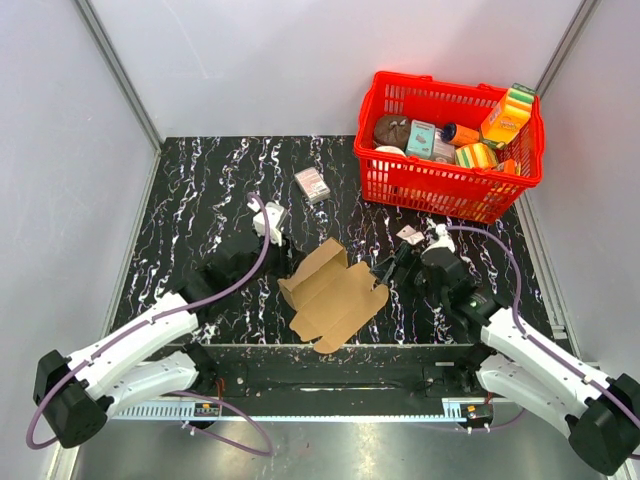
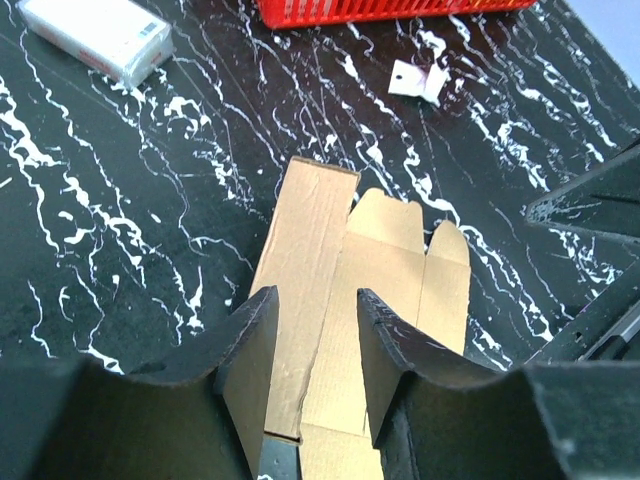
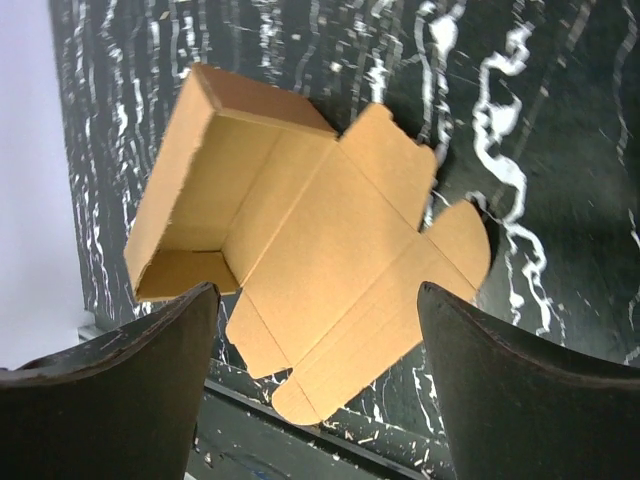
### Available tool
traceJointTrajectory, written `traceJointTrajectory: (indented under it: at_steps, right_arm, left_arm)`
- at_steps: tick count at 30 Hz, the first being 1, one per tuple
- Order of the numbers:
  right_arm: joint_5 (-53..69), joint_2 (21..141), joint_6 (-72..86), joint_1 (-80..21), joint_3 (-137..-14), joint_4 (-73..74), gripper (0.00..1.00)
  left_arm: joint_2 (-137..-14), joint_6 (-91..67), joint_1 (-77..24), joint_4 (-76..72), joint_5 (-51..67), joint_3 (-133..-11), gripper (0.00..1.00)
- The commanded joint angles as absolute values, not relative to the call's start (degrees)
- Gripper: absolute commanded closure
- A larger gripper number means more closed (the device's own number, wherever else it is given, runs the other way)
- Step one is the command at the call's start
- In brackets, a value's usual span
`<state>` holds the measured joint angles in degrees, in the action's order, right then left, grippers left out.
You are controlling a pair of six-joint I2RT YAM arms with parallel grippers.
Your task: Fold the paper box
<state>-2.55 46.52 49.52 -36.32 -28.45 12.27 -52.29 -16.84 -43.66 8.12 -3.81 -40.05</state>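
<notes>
The paper box (image 1: 333, 293) is a plain brown die-cut sheet lying mostly flat at the table's front middle. The walls at its far-left end are folded up, and one rounded tab reaches over the front edge. My left gripper (image 1: 285, 255) is open and empty at the box's left end. In the left wrist view its fingers (image 2: 316, 295) hover over the cardboard (image 2: 380, 260). My right gripper (image 1: 388, 272) is wide open and empty just right of the box. In the right wrist view (image 3: 318, 290) the box (image 3: 320, 230) lies ahead between the fingers.
A red basket (image 1: 450, 195) of colourful grocery packs stands at the back right. A small white-and-pink carton (image 1: 312, 184) lies behind the box, also in the left wrist view (image 2: 100, 38). A small white tag (image 1: 409, 235) lies near the right gripper.
</notes>
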Motion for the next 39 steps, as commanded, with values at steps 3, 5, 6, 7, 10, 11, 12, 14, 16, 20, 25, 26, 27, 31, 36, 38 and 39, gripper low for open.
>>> traceJointTrajectory:
  at_steps: [3, 5, 6, 7, 10, 11, 12, 14, 16, 20, 25, 26, 27, 31, 36, 38, 39]
  right_arm:
    - [-5.55, 46.58, 63.27, -36.12, -25.68, 21.45, 0.15]
    - [-2.39, 47.02, 64.76, -36.21, -24.0, 20.13, 0.16]
    - [-1.68, 47.46, 65.3, -36.12, -22.6, 19.78, 0.16]
    - [-1.58, 47.55, 65.74, -36.21, -21.98, 19.43, 0.16]
    - [-2.46, 46.5, 66.09, -36.3, -20.83, 20.03, 0.17]
    - [-3.24, 45.97, 65.92, -36.3, -20.74, 20.13, 0.17]
    - [-3.6, 44.84, 65.83, -36.3, -20.66, 20.21, 0.17]
    - [-3.95, 43.77, 65.13, -36.21, -20.74, 20.13, 0.17]
    - [-3.96, 42.63, 64.51, -36.3, -20.83, 19.25, 0.16]
    - [-2.9, 41.22, 63.2, -36.3, -20.74, 18.46, 0.16]
    - [-2.55, 37.97, 62.84, -36.21, -19.95, 18.72, 0.16]
    - [-2.72, 37.45, 62.67, -36.3, -19.78, 18.72, 0.16]
    - [-2.81, 36.57, 62.58, -36.3, -19.34, 18.89, 0.16]
    - [-2.55, 35.16, 62.4, -36.3, -18.9, 18.9, 0.16]
    - [-2.55, 33.32, 62.4, -36.3, -18.72, 19.25, 0.16]
    - [-2.64, 32.79, 62.49, -36.3, -18.63, 19.6, 0.16]
    - [-2.9, 32.26, 62.49, -36.3, -18.72, 19.77, 0.17]
  left_arm:
    - [-53.7, -16.88, -43.86, 11.78, -4.4, -44.03, 0.58]
    - [-53.0, -16.79, -43.86, 11.43, -2.13, -43.33, 0.58]
    - [-52.74, -16.61, -43.86, 10.73, -1.24, -42.9, 0.58]
    - [-52.47, -16.44, -43.86, 10.46, -0.45, -42.28, 0.58]
    - [-52.12, -14.15, -46.04, 9.93, 3.6, -42.27, 0.55]
    - [-52.82, -13.28, -47.01, 10.11, 2.39, -42.54, 0.54]
    - [-53.43, -12.75, -48.15, 11.59, 1.16, -43.15, 0.52]
    - [-56.32, -11.09, -52.18, 13.87, -5.74, -45.43, 0.43]
    - [-58.61, -9.85, -55.01, 16.43, -11.22, -47.45, 0.21]
    - [-64.84, -6.87, -58.44, 18.45, -18.88, -50.27, 0.09]
    - [-72.14, -3.52, -61.69, 22.49, -26.97, -55.09, 0.06]
    - [-74.86, -2.47, -62.92, 23.11, -30.11, -55.8, 0.06]
    - [-76.1, -1.94, -63.45, 23.64, -31.71, -56.25, 0.06]
    - [-81.47, -0.35, -65.91, 24.0, -37.26, -58.7, 0.05]
    - [-87.44, 2.28, -66.8, 23.73, -43.32, -59.94, 0.06]
    - [-89.9, 2.9, -66.8, 23.64, -46.12, -60.55, 0.09]
    - [-90.61, 2.99, -66.8, 23.64, -46.49, -60.9, 0.1]
